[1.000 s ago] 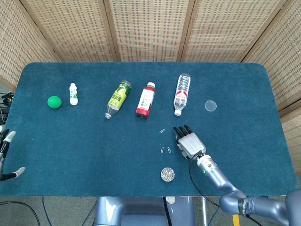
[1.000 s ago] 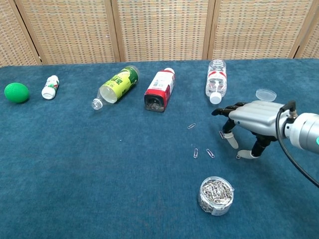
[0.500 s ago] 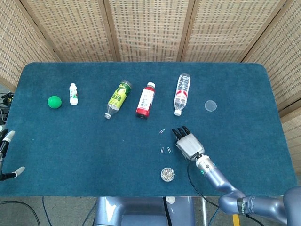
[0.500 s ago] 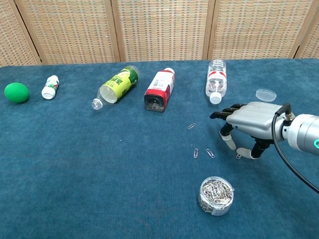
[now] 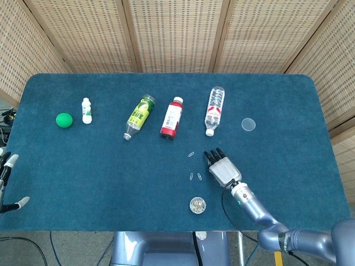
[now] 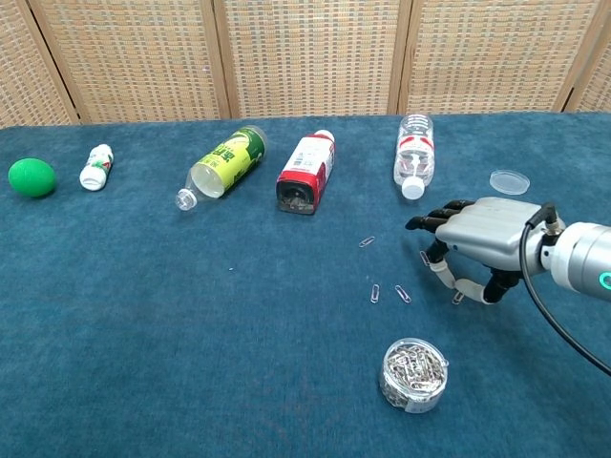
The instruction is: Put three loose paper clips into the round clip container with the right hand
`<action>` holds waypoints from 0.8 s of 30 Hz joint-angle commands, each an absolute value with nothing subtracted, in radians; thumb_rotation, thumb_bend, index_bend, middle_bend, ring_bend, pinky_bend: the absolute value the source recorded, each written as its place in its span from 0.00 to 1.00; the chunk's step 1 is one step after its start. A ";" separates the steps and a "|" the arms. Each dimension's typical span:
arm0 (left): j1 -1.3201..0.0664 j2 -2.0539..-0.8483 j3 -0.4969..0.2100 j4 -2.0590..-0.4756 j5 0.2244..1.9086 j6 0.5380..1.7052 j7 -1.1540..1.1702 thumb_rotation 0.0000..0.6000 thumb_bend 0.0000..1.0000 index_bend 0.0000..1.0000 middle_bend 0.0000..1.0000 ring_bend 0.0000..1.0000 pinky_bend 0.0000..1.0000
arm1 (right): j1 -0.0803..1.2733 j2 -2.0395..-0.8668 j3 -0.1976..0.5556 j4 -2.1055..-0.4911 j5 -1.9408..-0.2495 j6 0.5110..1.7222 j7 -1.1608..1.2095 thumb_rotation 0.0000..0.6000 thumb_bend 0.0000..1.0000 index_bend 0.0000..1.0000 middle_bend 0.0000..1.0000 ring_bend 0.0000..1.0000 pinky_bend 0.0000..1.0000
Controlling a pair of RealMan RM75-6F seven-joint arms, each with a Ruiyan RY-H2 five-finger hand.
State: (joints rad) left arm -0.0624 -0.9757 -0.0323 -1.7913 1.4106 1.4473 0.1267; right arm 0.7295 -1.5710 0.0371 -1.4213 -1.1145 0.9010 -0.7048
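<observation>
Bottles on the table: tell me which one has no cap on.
The green-labelled bottle, lying second from the left in the row. Its open mouth faces the camera in the chest view, while the small white bottle, red-labelled bottle and clear water bottle all show caps.

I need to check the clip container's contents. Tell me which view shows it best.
The chest view: the round clip container sits close to the camera, its clear wall and the pile of clips inside plainly visible. The head view shows it from above as a small shiny disc near the table's front edge, contents hard to make out.
</observation>
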 commanded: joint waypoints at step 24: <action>-0.061 -0.978 -0.029 -1.793 1.418 1.453 0.133 1.00 0.00 0.00 0.00 0.00 0.00 | 0.688 -1.533 0.058 -1.502 -1.099 0.989 -0.623 1.00 0.31 0.50 0.00 0.00 0.00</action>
State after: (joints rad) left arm -0.0610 -0.9781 -0.0290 -1.7935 1.4181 1.4525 0.1333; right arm 0.6991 -1.5287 0.0390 -1.5003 -1.0927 0.9726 -0.6613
